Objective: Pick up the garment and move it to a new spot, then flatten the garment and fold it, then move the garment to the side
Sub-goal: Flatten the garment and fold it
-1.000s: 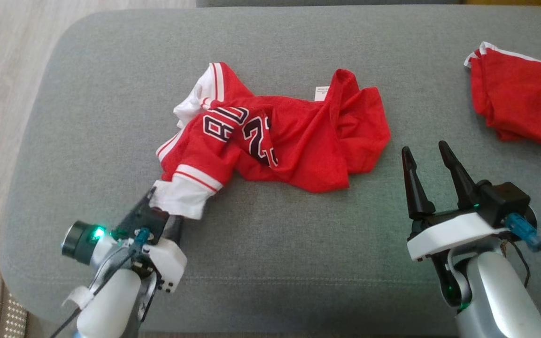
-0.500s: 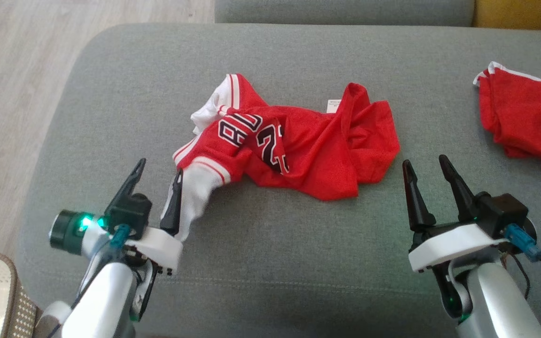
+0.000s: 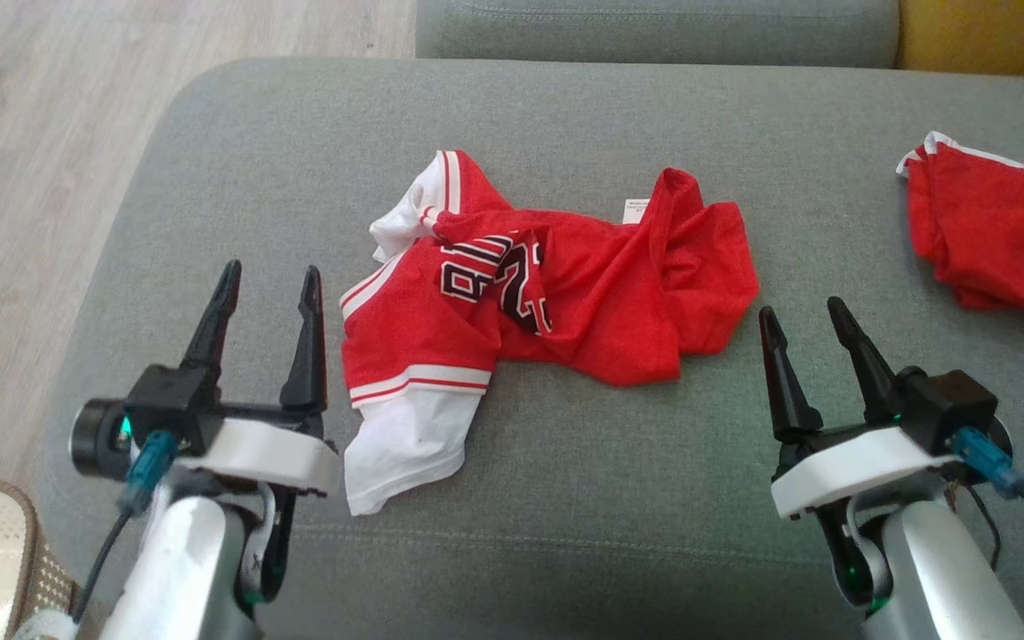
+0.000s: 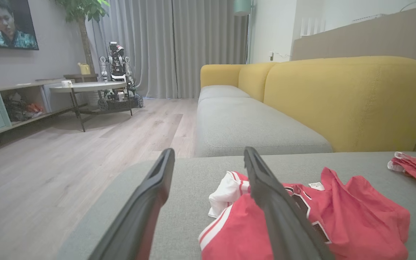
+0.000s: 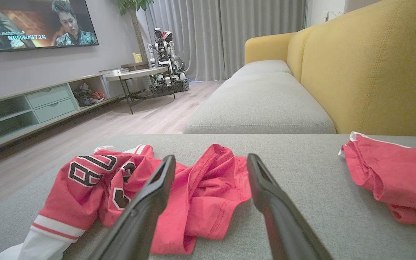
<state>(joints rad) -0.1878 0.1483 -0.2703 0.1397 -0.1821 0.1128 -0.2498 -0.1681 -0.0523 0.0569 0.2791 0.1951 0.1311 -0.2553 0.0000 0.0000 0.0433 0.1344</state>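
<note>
The garment (image 3: 565,284) is a red mesh jersey with white sleeves and black numerals, lying crumpled in the middle of the grey sofa seat (image 3: 565,498). One white sleeve trails toward the front edge. My left gripper (image 3: 269,283) stands open just left of that sleeve, holding nothing and clear of the cloth. My right gripper (image 3: 804,311) stands open just right of the jersey's red hem, empty too. The left wrist view shows the jersey (image 4: 356,216) to the right of my own fingers (image 4: 276,206). The right wrist view has the jersey (image 5: 96,187) to the left of and between that arm's fingers.
A second red garment (image 3: 1001,236) lies bunched at the seat's right edge. Yellow sofa backrest (image 5: 374,61) runs along the far right. Wooden floor (image 3: 23,160) lies off the seat's left edge. A coffee table (image 4: 89,88) and another robot (image 4: 116,68) stand far off.
My left gripper has opened and let go of the white sleeve, then risen. The sleeve now lies flat on the seat. The head camera has shifted slightly.
</note>
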